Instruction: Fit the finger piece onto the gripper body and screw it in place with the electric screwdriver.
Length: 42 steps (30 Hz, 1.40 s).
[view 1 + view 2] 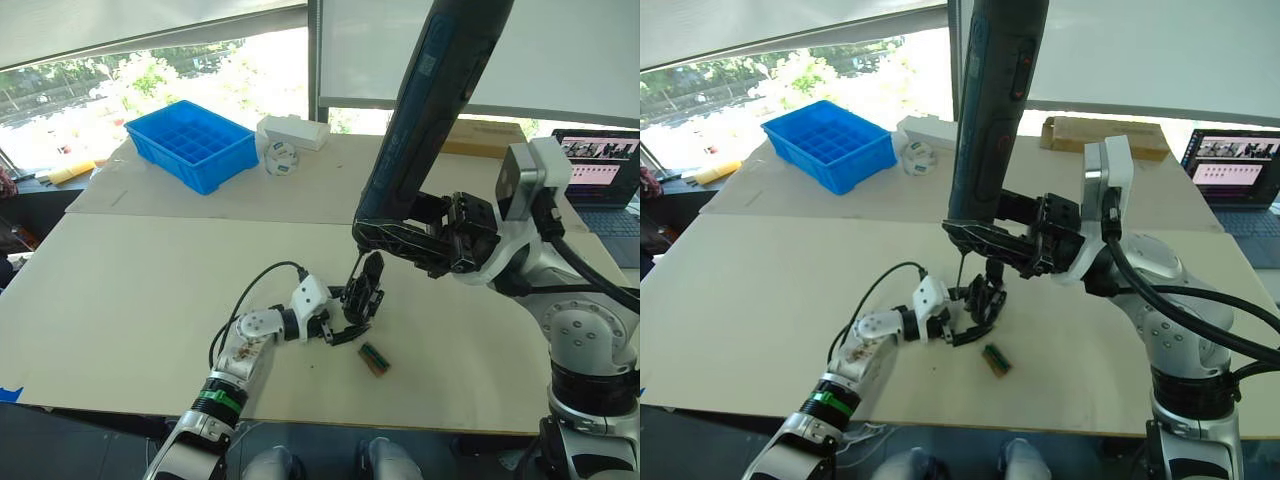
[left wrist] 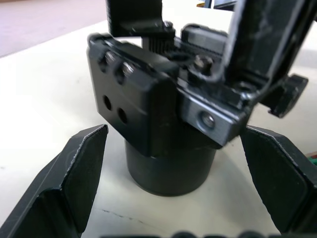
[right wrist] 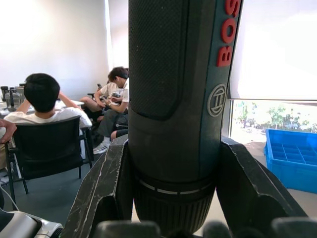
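Right tool (image 3: 173, 198) clamps my electric screwdriver (image 1: 425, 110); left tool (image 2: 173, 198), spread, flanks the gripper body (image 1: 362, 292). Unbraced, bit torque may spin it.

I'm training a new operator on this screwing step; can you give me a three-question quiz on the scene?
1. True or false: the right end effector holds the electric screwdriver.
2. What sits between the left end effector's fingers? A) blue tray B) gripper body C) laptop
3. Fill in: the small green-and-brown block lies on the ____.

Key: 1 true. 2 B, the gripper body. 3 table.
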Each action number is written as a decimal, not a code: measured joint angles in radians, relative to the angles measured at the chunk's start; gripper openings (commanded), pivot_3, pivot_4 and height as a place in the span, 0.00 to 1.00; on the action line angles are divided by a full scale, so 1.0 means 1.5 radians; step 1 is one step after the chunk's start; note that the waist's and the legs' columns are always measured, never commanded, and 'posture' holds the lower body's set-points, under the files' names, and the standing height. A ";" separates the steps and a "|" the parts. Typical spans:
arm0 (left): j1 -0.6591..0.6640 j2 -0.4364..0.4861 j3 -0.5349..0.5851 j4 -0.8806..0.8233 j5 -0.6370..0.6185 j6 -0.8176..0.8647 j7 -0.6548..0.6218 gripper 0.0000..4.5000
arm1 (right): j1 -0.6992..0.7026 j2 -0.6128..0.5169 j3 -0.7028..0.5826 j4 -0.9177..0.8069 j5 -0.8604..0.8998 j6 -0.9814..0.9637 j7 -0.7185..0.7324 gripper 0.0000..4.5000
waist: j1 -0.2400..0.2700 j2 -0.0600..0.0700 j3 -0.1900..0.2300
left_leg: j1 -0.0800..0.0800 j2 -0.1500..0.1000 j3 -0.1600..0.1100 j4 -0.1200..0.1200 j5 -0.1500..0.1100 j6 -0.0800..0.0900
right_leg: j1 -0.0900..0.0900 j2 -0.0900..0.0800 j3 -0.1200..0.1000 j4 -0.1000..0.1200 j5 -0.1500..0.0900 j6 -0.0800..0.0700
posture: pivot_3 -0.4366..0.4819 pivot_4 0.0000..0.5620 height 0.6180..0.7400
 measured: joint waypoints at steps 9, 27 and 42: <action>0.005 0.005 -0.002 -0.003 0.003 -0.005 0.015 0.60 | -0.006 0.000 0.015 0.014 -0.029 -0.001 0.013 0.42 | -0.001 0.000 0.000 | 0.001 0.000 0.000 0.000 0.000 0.000 | 0.000 0.000 0.000 0.000 0.000 0.000 | 0.48 0.27 1.00; 0.006 0.015 -0.013 -0.002 0.003 -0.015 0.015 0.51 | -0.024 0.039 0.044 0.046 -0.122 -0.029 0.047 0.42 | -0.004 0.000 0.000 | 0.000 0.000 0.000 0.000 0.000 0.000 | 0.000 0.000 0.000 0.000 0.000 0.000 | 0.48 0.27 1.00; 0.010 0.016 -0.015 -0.007 0.003 -0.013 0.017 0.51 | -0.017 0.060 0.056 0.049 -0.161 -0.034 0.054 0.42 | -0.006 0.000 0.000 | 0.001 0.000 0.000 0.000 0.000 0.000 | 0.000 0.000 0.000 0.000 0.000 0.000 | 0.48 0.27 1.00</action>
